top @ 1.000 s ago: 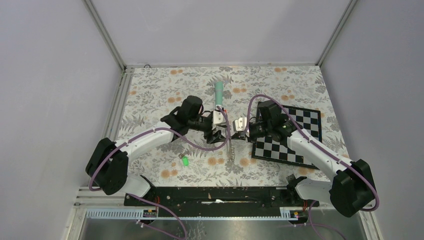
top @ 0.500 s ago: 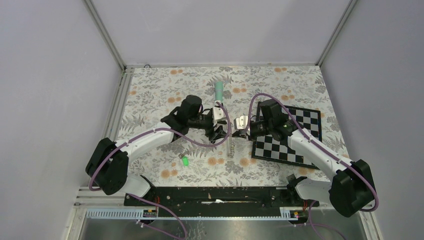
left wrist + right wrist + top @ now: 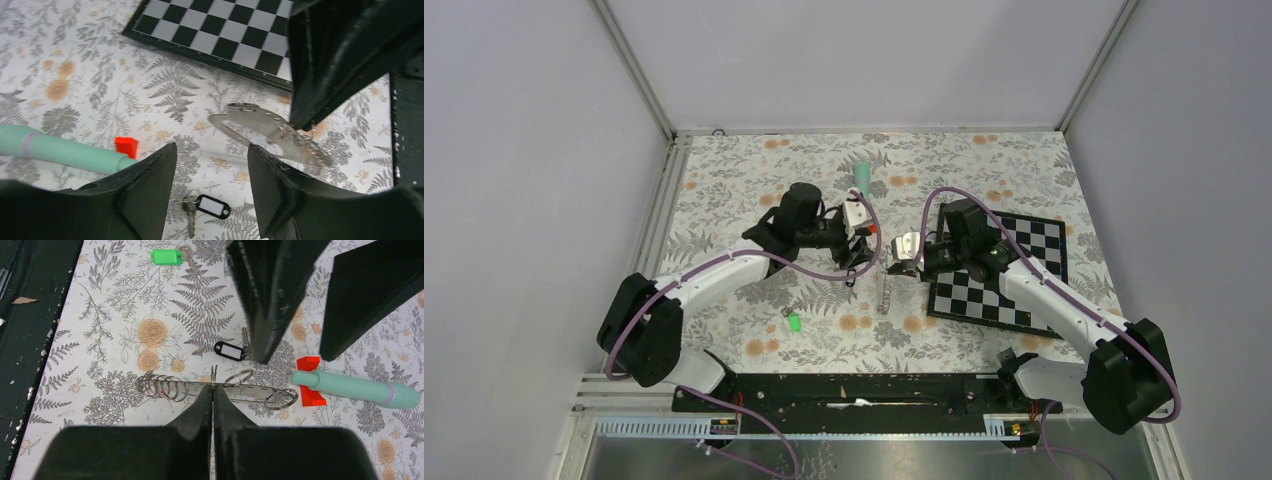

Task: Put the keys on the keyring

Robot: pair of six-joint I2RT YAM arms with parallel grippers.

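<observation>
The black-tagged key [image 3: 212,206] lies just under the spread left hand [image 3: 210,150], probably nearer than the right hand [image 3: 213,390] pinching the keyring [image 3: 255,391].

No legible txt anywhere — black key tag [image 3: 230,350] insert blank white.

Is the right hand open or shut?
The right hand is shut: in its wrist view the two fingers meet with no gap, pinching the keyring at their tips.
</observation>
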